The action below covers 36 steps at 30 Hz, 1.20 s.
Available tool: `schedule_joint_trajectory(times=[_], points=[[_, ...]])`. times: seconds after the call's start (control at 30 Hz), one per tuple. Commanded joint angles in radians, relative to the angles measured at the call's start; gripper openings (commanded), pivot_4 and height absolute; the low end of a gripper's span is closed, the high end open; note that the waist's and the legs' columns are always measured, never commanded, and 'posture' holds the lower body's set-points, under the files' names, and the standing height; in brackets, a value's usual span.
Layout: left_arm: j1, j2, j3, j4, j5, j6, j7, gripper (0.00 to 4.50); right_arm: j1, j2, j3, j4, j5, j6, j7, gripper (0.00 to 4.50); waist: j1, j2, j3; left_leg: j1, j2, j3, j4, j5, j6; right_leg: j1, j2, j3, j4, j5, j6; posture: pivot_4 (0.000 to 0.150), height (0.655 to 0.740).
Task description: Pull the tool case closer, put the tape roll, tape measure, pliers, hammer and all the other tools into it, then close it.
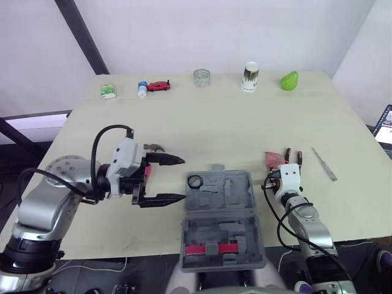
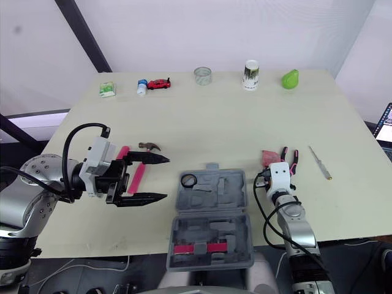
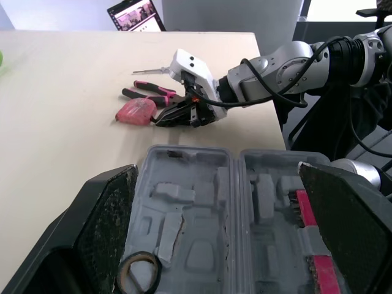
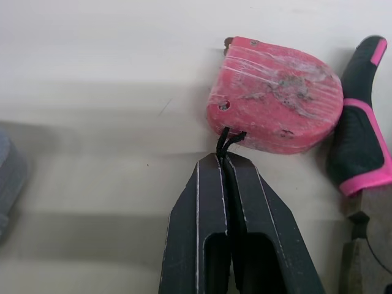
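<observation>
The grey tool case [image 1: 236, 184] lies open at the table's front middle, with the black tape roll [image 1: 195, 181] in its far left pocket. My left gripper [image 1: 182, 179] is open just left of the case. Behind it lies the hammer [image 2: 150, 146] with its pink handle. Right of the case my right gripper [image 4: 222, 160] is shut on the black strap of the pink tape measure [image 4: 275, 104]. The pink-handled pliers [image 4: 361, 153] lie beside the tape measure. A thin screwdriver [image 1: 324, 164] rests further right.
Along the far edge stand a green box [image 1: 108, 91], a small bottle [image 1: 142, 89], a red toy car [image 1: 159, 86], a glass jar [image 1: 202, 77], a cup [image 1: 250, 77] and a green fruit [image 1: 289, 80]. A laptop [image 1: 386, 125] sits off the right edge.
</observation>
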Motion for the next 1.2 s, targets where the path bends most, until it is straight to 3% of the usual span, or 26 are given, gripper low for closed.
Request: schedule_joint_trajectory(times=[0.03,0.27,0.47,0.7,0.93,1.2], points=[[-0.001,0.0,0.023,-0.029,-0.017,-0.016,-0.001,4.5,0.018,-0.014,0.013,-0.035,-0.009,-0.02,0.023,0.07,0.001,0.0,0.0,0.0,0.0,0.0,0.0,0.0,0.0,0.0,0.0,0.0,0.0,0.0,0.0,0.15,0.74],[0.0,0.006,0.027,-0.053,-0.058,0.011,-0.01,4.5,0.127,-0.118,0.076,-0.186,-0.032,-0.032,0.142,0.07,0.003,0.0,0.0,0.0,0.0,0.0,0.0,0.0,0.0,0.0,0.0,0.0,0.0,0.0,0.0,0.15,0.74],[-0.004,-0.001,0.016,-0.063,-0.062,0.002,-0.01,4.5,0.352,-0.213,0.046,-0.393,0.039,-0.034,0.259,0.07,0.009,0.0,0.001,-0.001,0.0,-0.001,0.0,0.0,0.0,0.0,-0.001,-0.001,-0.001,0.0,0.0,0.15,0.74],[-0.011,0.001,0.002,-0.062,-0.061,0.004,-0.026,4.5,0.5,-0.281,-0.015,-0.449,0.064,-0.081,0.309,0.07,0.006,-0.001,0.001,0.0,0.0,0.0,0.0,0.0,0.0,0.0,0.0,0.0,-0.001,0.0,0.0,0.15,0.74],[0.002,0.018,-0.017,-0.09,-0.066,0.005,-0.07,4.5,0.633,-0.31,0.021,-0.534,0.11,-0.084,0.392,0.07,0.01,-0.002,0.001,-0.001,0.001,0.0,0.0,0.0,0.0,0.0,0.0,0.0,-0.001,-0.001,0.0,0.15,0.74],[0.0,0.024,-0.019,-0.084,-0.059,-0.003,-0.106,4.5,0.669,-0.336,0.031,-0.542,0.147,-0.058,0.449,0.07,0.009,-0.002,0.002,0.0,0.001,0.0,0.0,0.0,0.0,0.0,0.0,0.0,-0.001,-0.002,-0.003,0.15,0.74]])
